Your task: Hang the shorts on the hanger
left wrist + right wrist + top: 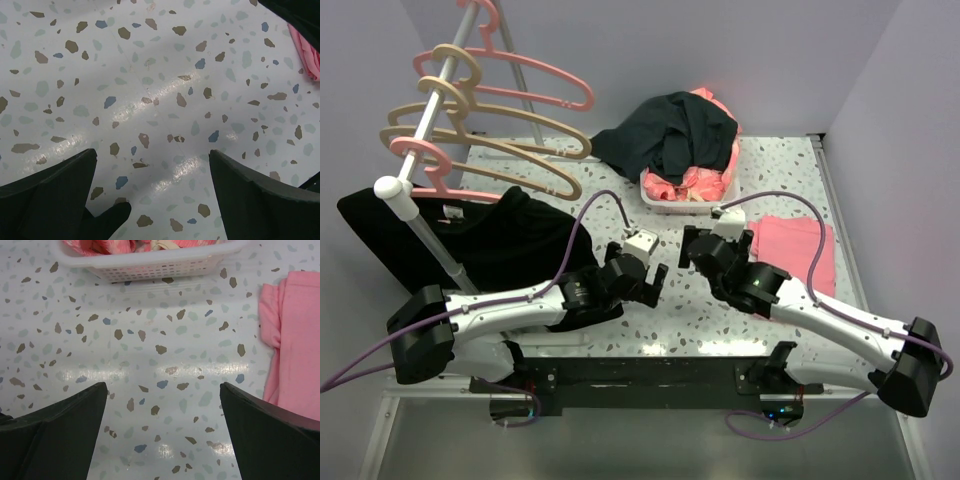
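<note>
The dark navy-black shorts [670, 135] lie bunched on top of a white basket [665, 205] at the back middle. Beige hangers [515, 122] hang among pink ones on a rack at the far left. My left gripper [655, 280] is open and empty over bare table in front of the basket; in its wrist view [152, 165] only speckled tabletop lies between the fingers. My right gripper [688, 250] is open and empty, close to the left one, facing the basket [150, 265]. Its wrist view [163, 400] shows bare table between the fingers.
A large black T-shirt [470, 240] lies at the left under the rack pole [430, 240]. A folded salmon-pink garment [795, 250] lies at the right, also in the right wrist view [295, 350]. Pink clothes [705, 180] fill the basket. Pink hangers [545, 85] share the rack.
</note>
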Tool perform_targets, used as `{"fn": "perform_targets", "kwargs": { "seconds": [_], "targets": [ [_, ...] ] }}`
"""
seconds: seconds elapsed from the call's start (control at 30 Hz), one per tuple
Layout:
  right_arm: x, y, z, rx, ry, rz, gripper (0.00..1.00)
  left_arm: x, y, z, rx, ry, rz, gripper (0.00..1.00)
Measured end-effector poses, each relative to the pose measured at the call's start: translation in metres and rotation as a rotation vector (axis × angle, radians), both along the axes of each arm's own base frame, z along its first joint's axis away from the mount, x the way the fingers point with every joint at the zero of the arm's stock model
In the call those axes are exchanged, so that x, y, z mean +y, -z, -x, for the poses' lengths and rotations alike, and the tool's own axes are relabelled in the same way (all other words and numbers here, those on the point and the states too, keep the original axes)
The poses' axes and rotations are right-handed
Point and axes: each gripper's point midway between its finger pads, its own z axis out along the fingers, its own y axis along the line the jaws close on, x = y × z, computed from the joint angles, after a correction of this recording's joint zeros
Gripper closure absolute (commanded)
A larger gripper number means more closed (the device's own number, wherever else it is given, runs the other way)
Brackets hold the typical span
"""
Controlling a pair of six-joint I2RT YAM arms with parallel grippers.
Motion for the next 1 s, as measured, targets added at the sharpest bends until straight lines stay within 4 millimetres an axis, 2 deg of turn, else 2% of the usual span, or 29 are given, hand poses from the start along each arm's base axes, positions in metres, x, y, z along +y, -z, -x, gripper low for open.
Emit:
{"fn": "perform_targets", "kwargs": {
  "seconds": [0.2, 0.3, 0.4, 0.47, 0.63, 0.73, 0.9, 1.0],
  "targets": [
    [0.006, -0.021, -0.009, -0.023, -0.026, 0.011, 0.01, -0.002, 0.000, 0.001, -0.001, 0.020, 0.000, 0.00],
    [0.009, -0.029, -0.029, -0.002, -0.047, -0.014, 0.01, -0.004, -0.001, 0.003, -0.001, 0.028, 0.002, 0.00],
    [0.002, -0.038, -0.064, 0.019, -0.031, -0.049, 0.01, -0.007, -0.002, 0.006, -0.002, 0.041, 0.008, 0.00],
    [0.000, -0.052, -0.092, 0.006, -0.014, -0.073, 0.01, -0.009, -0.002, 0.008, -0.002, 0.048, 0.008, 0.00],
    [0.014, -0.088, -0.167, -0.083, -0.036, -0.154, 0.02, -0.010, -0.001, 0.012, 0.000, 0.057, 0.003, 0.00],
    [0.018, -0.100, -0.226, -0.137, -0.033, -0.187, 0.02, -0.007, 0.002, 0.014, 0.003, 0.057, -0.013, 0.00],
    [0.023, -0.083, -0.317, -0.173, -0.025, -0.194, 0.03, 0.004, 0.007, 0.018, 0.006, 0.051, -0.032, 0.00],
    [0.031, -0.052, -0.361, -0.170, -0.023, -0.174, 0.05, 0.008, 0.004, 0.019, 0.002, 0.048, -0.030, 0.00]
  ]
}}
